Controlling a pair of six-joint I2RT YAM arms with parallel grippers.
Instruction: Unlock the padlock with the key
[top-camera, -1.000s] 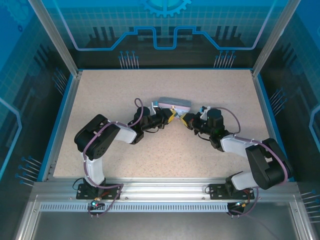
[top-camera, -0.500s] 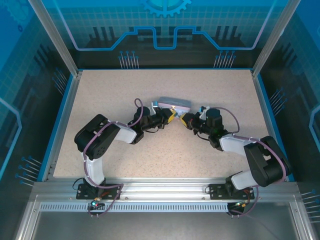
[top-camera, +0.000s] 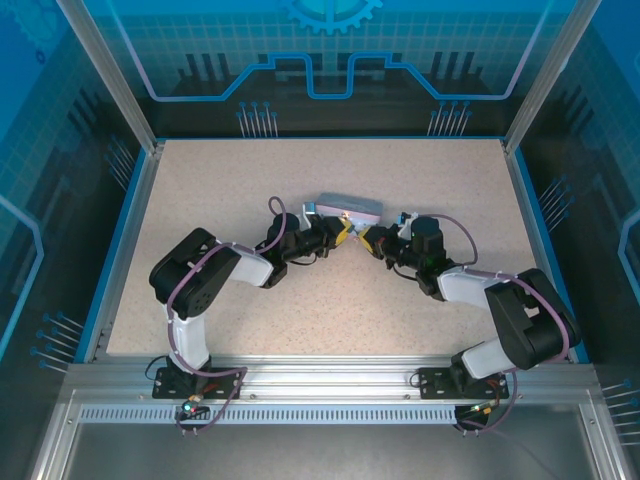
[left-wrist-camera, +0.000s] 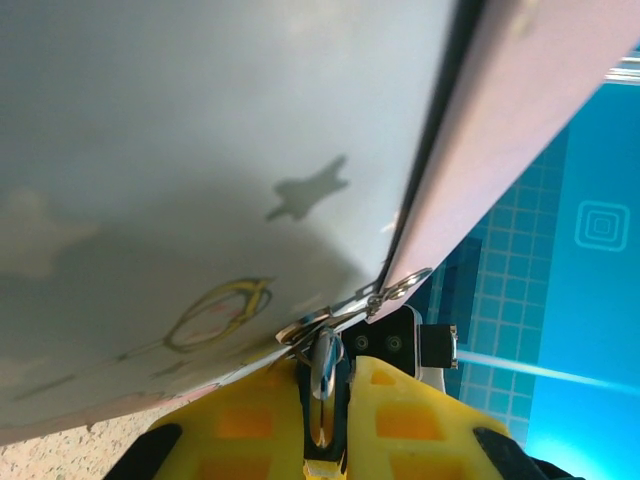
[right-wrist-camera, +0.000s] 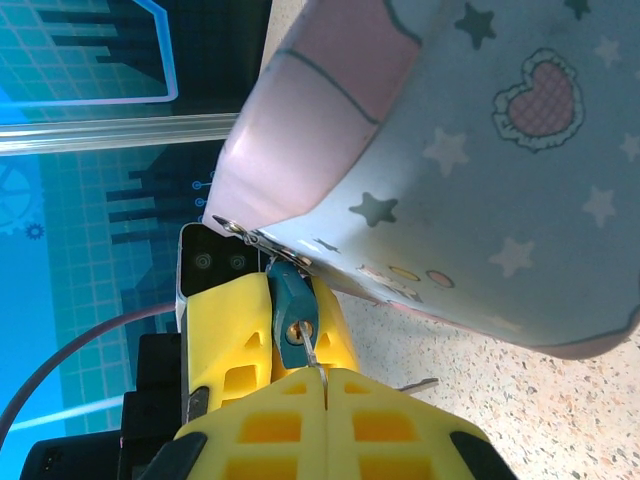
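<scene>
The padlock (right-wrist-camera: 291, 300) is a small teal block hanging from the metal hasp (right-wrist-camera: 262, 243) of the pale blue tin (right-wrist-camera: 470, 170). My left gripper (right-wrist-camera: 290, 318) is shut on it, one yellow finger on each side. The thin key (right-wrist-camera: 311, 355) has its tip in the brass keyhole, and my right gripper (right-wrist-camera: 325, 376) is shut on its other end. In the left wrist view the padlock (left-wrist-camera: 322, 400) stands edge-on between the left gripper's (left-wrist-camera: 329, 362) fingers, under the tin (left-wrist-camera: 200, 150). From above, the left gripper (top-camera: 344, 232) and right gripper (top-camera: 371, 239) meet at the tin's (top-camera: 350, 208) near side.
A thin metal piece (right-wrist-camera: 420, 384) sticks out over the speckled tabletop (right-wrist-camera: 540, 410) beside my right fingers. The tin sits mid-table, with blue walls and aluminium posts (top-camera: 130, 110) round the table (top-camera: 200, 180). Open tabletop lies to the left, right and front.
The right arm has edged slightly to the left. Both grippers keep their holds at the tin.
</scene>
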